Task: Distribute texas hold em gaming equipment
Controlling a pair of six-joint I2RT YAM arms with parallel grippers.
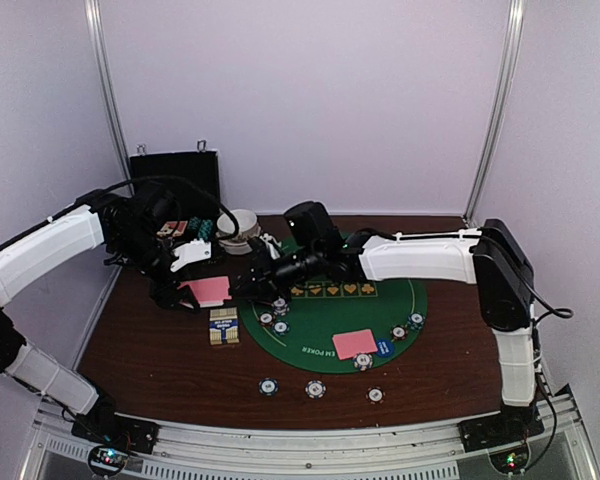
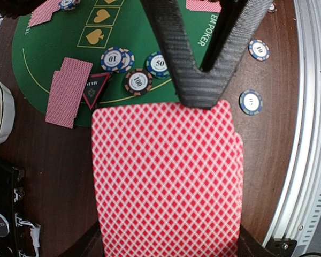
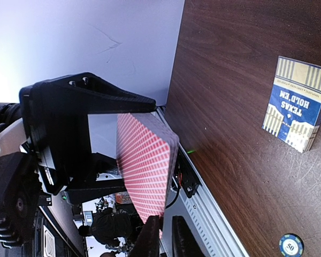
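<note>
Your table (image 1: 150,365) carries the green felt mat (image 1: 325,335) toward its right half. That leaves bare wood along the left edge, where both arms meet to work.

Your left gripper (image 1: 202,292) is clamped across the deck (image 2: 166,176) of pink-backed cards, holding it in the air over that bare strip, just off the mat's left rim. It is held back-side up and flat, and I judge that is so a card can be taken from its free edge.

Your right gripper (image 2: 203,93) reaches across the mat, its jaws drawn together on the deck's far edge. You cannot tell how many cards it has caught.

The empty card box (image 1: 223,327) lies on the wood near the mat's left rim, out of the dealing path.

One dealt hand (image 2: 68,91) lies at the mat's left rim beside the red-triangle button (image 2: 96,88). Another hand (image 1: 355,343) sits at the near rim by the blue button (image 1: 384,348), so seats appear to be filling in turn.

A stack of chips (image 2: 138,81) sits by the first hand. Three single chips (image 1: 315,388) lie on the wood toward the table's near edge.
</note>
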